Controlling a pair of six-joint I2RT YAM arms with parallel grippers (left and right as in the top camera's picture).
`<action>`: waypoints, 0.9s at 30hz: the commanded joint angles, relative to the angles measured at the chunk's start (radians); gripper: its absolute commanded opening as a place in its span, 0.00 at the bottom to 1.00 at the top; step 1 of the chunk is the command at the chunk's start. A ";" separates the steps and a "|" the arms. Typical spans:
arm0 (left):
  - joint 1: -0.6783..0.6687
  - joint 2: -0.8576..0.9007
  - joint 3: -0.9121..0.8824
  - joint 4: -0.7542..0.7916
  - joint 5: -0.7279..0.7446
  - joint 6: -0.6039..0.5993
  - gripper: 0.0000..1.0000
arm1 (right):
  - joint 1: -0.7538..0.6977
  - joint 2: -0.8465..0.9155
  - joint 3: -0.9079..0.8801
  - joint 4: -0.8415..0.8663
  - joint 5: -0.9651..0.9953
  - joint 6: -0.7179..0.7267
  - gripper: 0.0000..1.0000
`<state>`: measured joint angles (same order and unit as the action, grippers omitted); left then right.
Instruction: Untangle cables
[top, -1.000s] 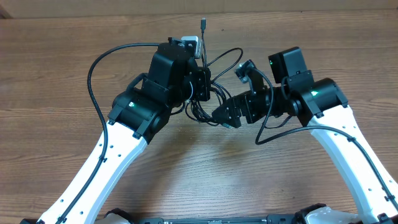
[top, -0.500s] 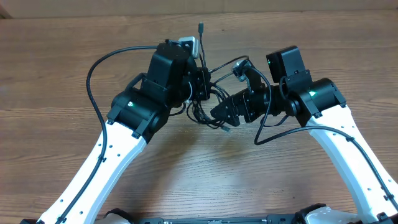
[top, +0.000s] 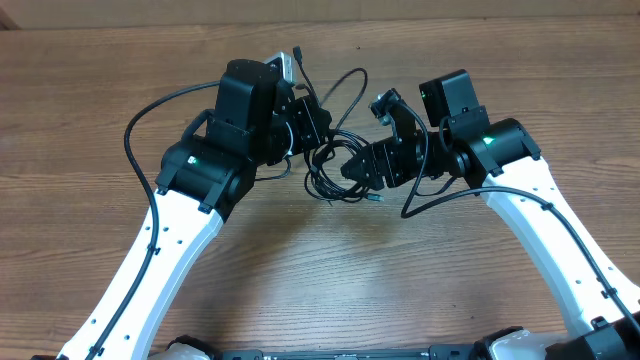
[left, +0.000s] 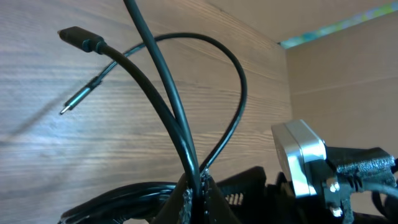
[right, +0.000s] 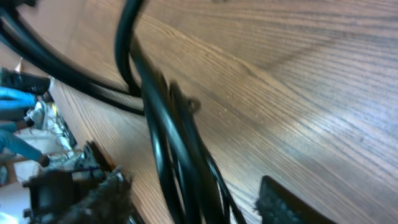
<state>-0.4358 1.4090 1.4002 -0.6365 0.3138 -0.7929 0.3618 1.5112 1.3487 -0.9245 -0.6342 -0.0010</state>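
Cables are hanging in a looped black knot above the wooden table, just toward 12 o'clock of the overhead view's centre, with both arms meeting over it. The left gripper is reaching in from the knot's 10 o'clock. Its jaws are pressed together on a couple of strands, which are fanning upward from the pinch. One is curving into a loop and another is ending in a plug end at 11 o'clock of the left wrist view. The right gripper is coming in from the knot's 3 o'clock. Its jaws are standing apart with several strands running between them, and no pad is visibly pressing on a strand yet.

The step in hand looks like taking a second hold so the two arms can draw the cables apart. It would go best if the right jaws take a single strand, not the whole sheaf. The right grip should then hold while the left lets go and regrips. The pull should go slowly toward 3 o'clock, stopping if the knot is cinching instead of loosening.
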 joint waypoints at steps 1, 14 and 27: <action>0.006 -0.020 0.019 0.006 0.060 -0.102 0.04 | 0.003 -0.003 -0.001 0.023 0.004 0.044 0.54; 0.042 -0.010 0.018 0.037 0.060 0.066 0.57 | 0.003 -0.003 -0.001 -0.005 -0.037 0.104 0.04; 0.044 0.156 0.018 -0.071 0.140 0.248 0.80 | 0.003 -0.003 -0.001 -0.057 -0.085 0.106 0.04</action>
<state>-0.3965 1.5352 1.4044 -0.7105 0.3965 -0.5907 0.3618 1.5120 1.3479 -0.9874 -0.6868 0.1047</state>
